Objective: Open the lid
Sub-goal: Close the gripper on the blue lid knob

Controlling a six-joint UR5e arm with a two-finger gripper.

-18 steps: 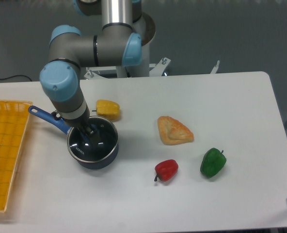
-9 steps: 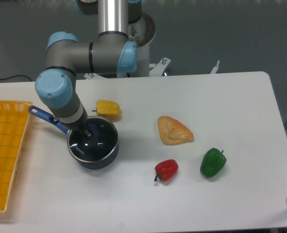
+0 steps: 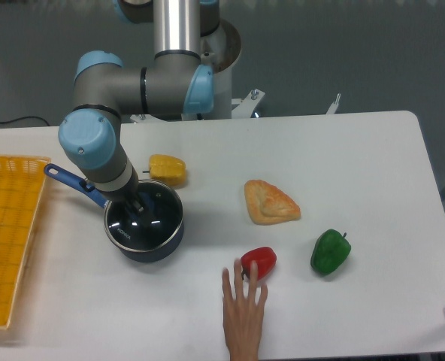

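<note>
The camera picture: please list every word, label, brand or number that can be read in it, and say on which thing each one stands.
Lid on the saucepan: a short line of small white print near its front-left edge, which looks like "KONKA".
Robot arm, peppers, pastry, yellow basket and table: no text visible.

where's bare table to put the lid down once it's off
Bare table lies behind the pastry and green pepper, toward the far right corner. Another free patch sits in front of the saucepan, beside the yellow basket. It is crowded around the red pepper, where a hand reaches in.
</note>
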